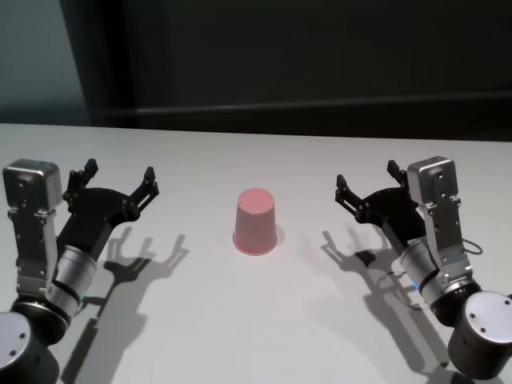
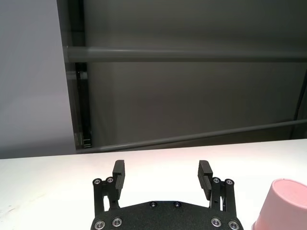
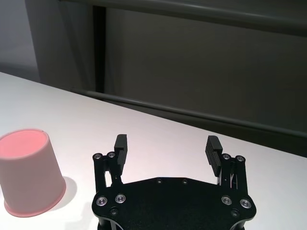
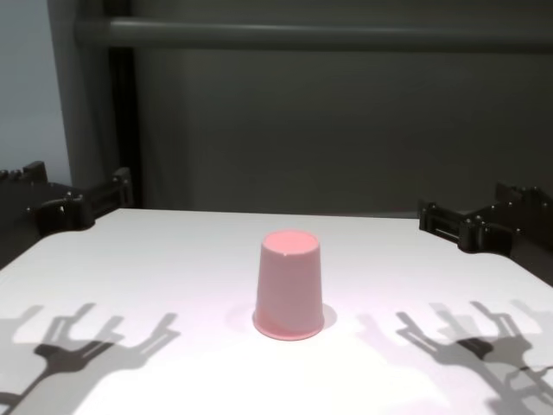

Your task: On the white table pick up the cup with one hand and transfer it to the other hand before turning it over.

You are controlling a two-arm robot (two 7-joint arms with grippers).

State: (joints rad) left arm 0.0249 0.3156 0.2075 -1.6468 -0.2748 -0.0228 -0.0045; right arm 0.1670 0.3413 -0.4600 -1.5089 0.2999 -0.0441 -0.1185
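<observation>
Cup (image 1: 256, 222) stands rim-down on the table (image 1: 264, 328), midway between both grippers. It looks light, stiff plastic with smooth, tapered walls that might slip; grasp mid-wall. Left gripper (image 1: 120, 182) and right gripper (image 1: 366, 186) are spread, empty.

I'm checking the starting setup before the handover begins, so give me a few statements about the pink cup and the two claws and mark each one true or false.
1. The small pink plastic tapered cup stands upside down on the broad matte white table, wide rim down. True.
2. The left claw is shut on the cup. False: it is open and hangs apart from the cup, to its left.
3. The right claw is open and holds nothing. True.
4. The cup lies on its side. False: it stands upright on its rim.
5. The cup sits between the two claws, touched by neither. True.
</observation>
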